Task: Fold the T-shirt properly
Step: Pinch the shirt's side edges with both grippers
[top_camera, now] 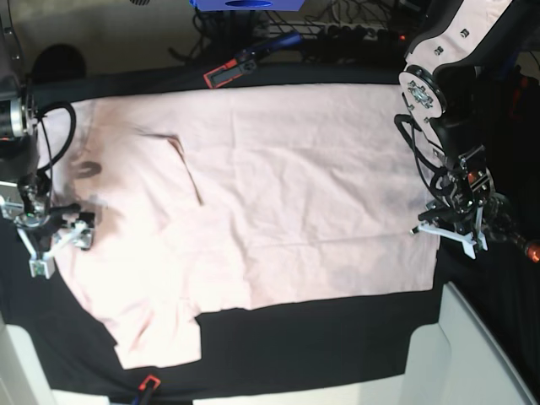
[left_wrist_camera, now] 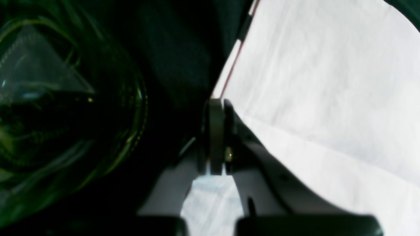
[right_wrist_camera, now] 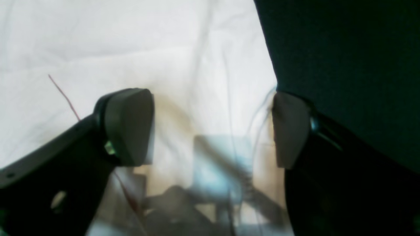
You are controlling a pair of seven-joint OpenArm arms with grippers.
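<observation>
Two grippers at T-shirt edges, left gripper apparently pinching hem, right gripper spread

Black table cloth, perhaps cables

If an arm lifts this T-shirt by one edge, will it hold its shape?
Probably not. The T-shirt lies flat with creases and a turned-over flap, so it likely droops and drags. Thin fabric spread this wide looks light, and may slide on the black table cloth.
</observation>
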